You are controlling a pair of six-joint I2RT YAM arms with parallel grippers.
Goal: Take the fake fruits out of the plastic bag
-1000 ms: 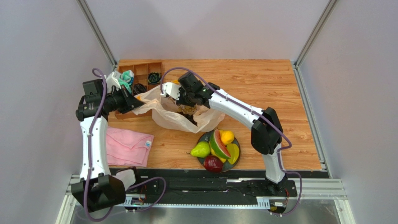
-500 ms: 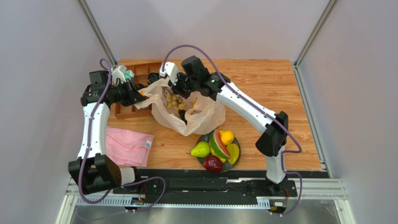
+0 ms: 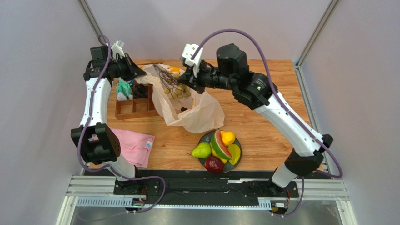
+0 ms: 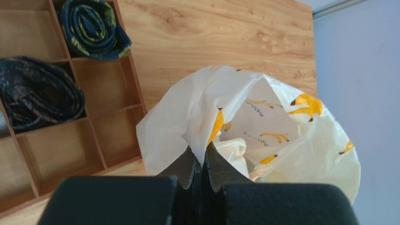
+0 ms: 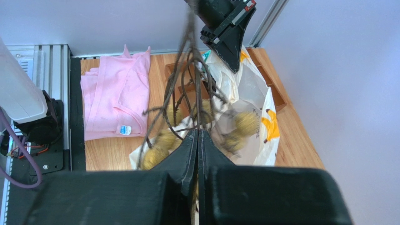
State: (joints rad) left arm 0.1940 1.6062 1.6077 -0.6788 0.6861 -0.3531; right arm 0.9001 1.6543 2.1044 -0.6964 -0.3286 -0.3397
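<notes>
Nearest the arm bases: dark plate (image 3: 202, 161) on the counter (image 3: 291, 79), loaded with green pear (image 3: 201, 150), dark red apple (image 3: 214, 164), watermelon slice (image 3: 218, 144), mango (image 3: 234, 153) and lemon (image 3: 228, 137), all packed against each other. Left of it and well apart, pink cloth (image 3: 131, 146) lies folded flat near the counter's near-left edge. Just behind the plate is the plastic bag (image 3: 197, 112): lower end slumped on the counter close to the plate's far rim, mouth pulled up and open toward the far left. Something small and dark shows inside the mouth, too small to identify. Left tool (image 4: 203, 152) is pinched tight on the bag's rim, a fold of banana-print film between its fingers, holding that edge up above the wooden tray (image 3: 136, 107). Right tool (image 5: 197, 134) is closed with no gap too. Its wrist view has the brown stalks of the pale grape bunch (image 3: 177, 90) running out past its tips, grapes blurred on both sides, so it grips the bunch by the stalks. No bag film is caught in that pinch. Bunch hangs at the bag mouth, between the two tools, clear of the counter. Tray sits left of the bag, its right side partly covered by it. Teal sock (image 3: 123, 88) and black sock (image 3: 140, 90) sit in neighbouring compartments, with a dark patterned roll (image 4: 94, 26) in a farther one.
</notes>
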